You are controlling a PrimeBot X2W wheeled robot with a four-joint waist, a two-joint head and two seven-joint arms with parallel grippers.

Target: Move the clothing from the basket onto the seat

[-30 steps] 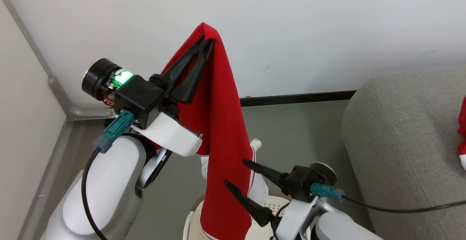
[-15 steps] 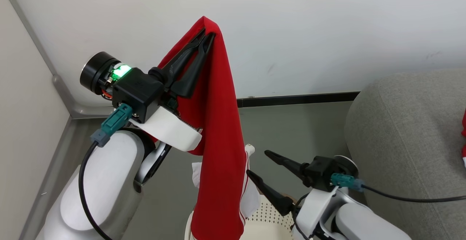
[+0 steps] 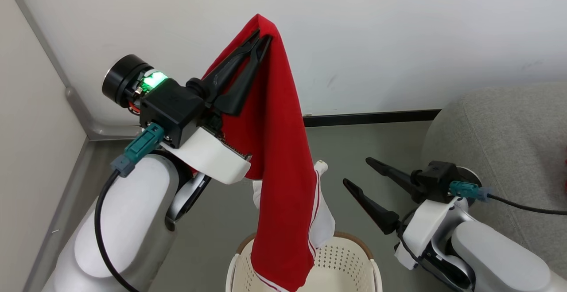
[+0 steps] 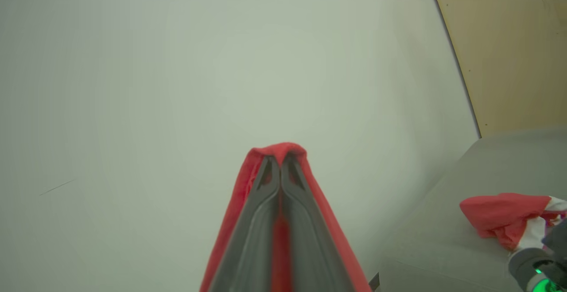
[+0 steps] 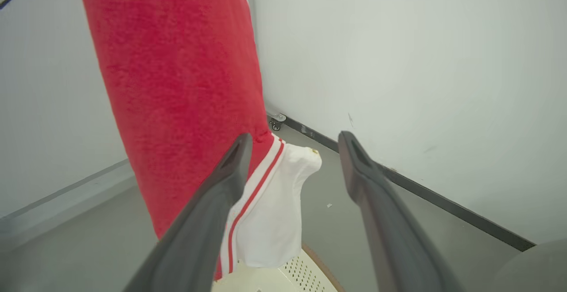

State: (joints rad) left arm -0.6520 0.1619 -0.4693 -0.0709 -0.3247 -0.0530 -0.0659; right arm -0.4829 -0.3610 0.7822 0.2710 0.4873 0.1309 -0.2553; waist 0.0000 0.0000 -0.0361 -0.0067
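Note:
A red garment of the clothing (image 3: 279, 159) hangs long from my left gripper (image 3: 262, 37), which is raised high and shut on its top fold; in the left wrist view the left gripper (image 4: 280, 164) pinches red cloth (image 4: 278, 149). The garment's white-striped lower end and white sleeve (image 3: 321, 221) dangle into the cream basket (image 3: 350, 261) at the bottom middle. My right gripper (image 3: 358, 173) stands open to the right of the hanging cloth, apart from it, with nothing between its fingers. In the right wrist view the right gripper (image 5: 294, 139) faces the clothing (image 5: 177, 83). The grey seat (image 3: 509, 150) is at right.
A second red and white garment (image 4: 509, 216) lies on the seat (image 4: 443, 239). A white wall (image 3: 398, 39) with a dark baseboard (image 3: 367, 118) stands close behind. A corner panel (image 3: 26, 128) is at the left. Grey floor (image 3: 354, 146) lies between basket and seat.
My right gripper has drawn back to the right, away from the hanging garment. The left gripper has lifted the garment slightly higher. The head view has shifted a little.

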